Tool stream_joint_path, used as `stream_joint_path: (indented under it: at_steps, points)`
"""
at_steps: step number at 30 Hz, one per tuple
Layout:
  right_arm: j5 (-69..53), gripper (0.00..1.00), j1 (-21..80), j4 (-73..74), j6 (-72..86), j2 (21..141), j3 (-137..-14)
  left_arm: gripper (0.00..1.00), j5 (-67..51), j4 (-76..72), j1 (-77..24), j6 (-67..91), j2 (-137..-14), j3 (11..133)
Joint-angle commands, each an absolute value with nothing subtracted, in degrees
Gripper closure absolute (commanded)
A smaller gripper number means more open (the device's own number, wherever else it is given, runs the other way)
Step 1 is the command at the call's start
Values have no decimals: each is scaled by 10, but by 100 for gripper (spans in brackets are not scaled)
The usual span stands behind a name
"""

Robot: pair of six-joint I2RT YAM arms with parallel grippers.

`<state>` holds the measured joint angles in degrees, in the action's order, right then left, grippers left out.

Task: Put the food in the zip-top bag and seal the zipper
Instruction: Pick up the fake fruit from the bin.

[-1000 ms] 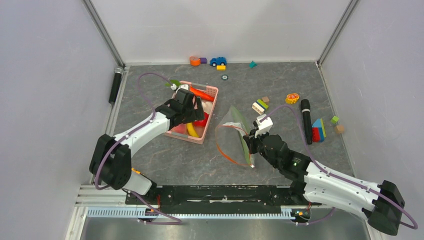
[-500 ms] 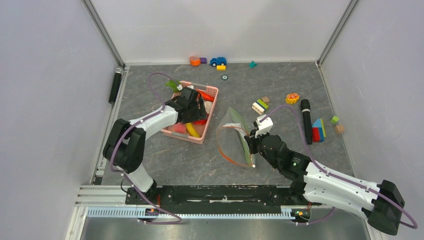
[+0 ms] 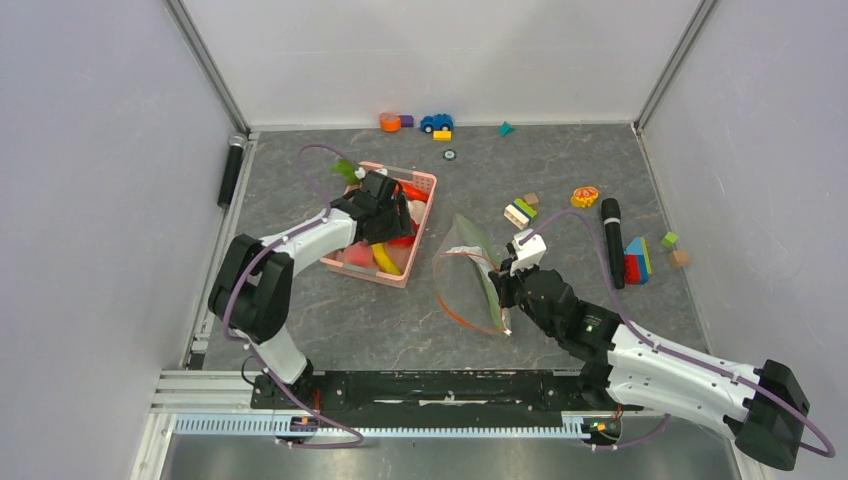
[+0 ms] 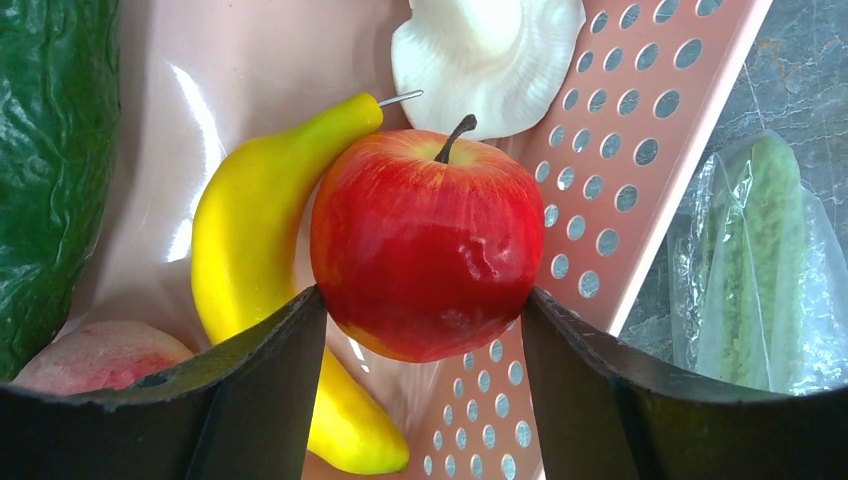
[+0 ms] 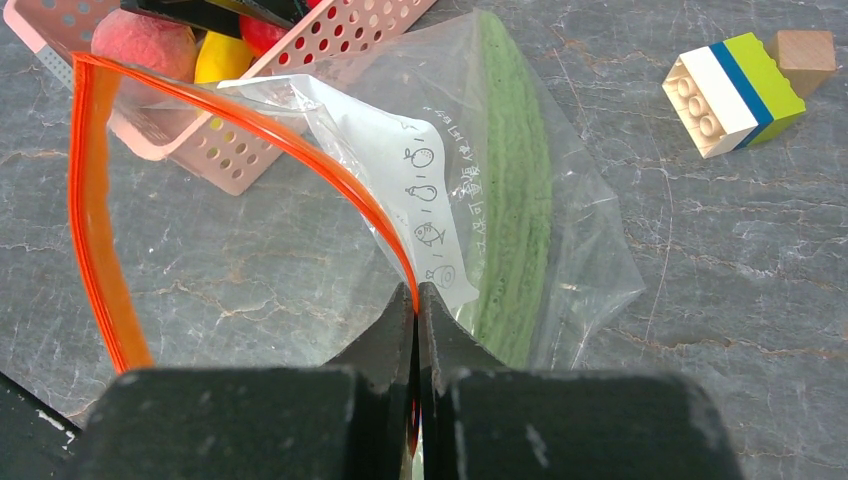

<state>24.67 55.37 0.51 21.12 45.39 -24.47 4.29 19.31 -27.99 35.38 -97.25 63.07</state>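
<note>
Grey tabletop: left pincer (image 4: pixel 425 310) flanks one apple (image 4: pixel 424 245); right pincer (image 5: pixel 415 305) pinches bag (image 5: pixel 420 190).

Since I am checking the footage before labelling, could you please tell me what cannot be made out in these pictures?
- Top view: the left claw and arm cover most of the pink basket, hiding its contents.
- Left wrist view: whether the fingers touch the red apple is unclear.
- Right wrist view: the zip-top bag's slider is not visible; the right claw hides that rim.

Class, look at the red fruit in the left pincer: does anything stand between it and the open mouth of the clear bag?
Yes: the pink perforated plastic basket's wall rises between the round red apple-like fruit and the clear zip-top bag; the fruit must be lifted over it.
</note>
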Motion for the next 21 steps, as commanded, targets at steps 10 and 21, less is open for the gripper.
stream_joint_path:
  at_steps: [10,21]
  points:
    - [268,100,552,106,247,475,-318,84,46,192,-286,371,-695,517]
    - [512,100,552,472,350,469,-540,80,32,128,-289,371,-478,412]
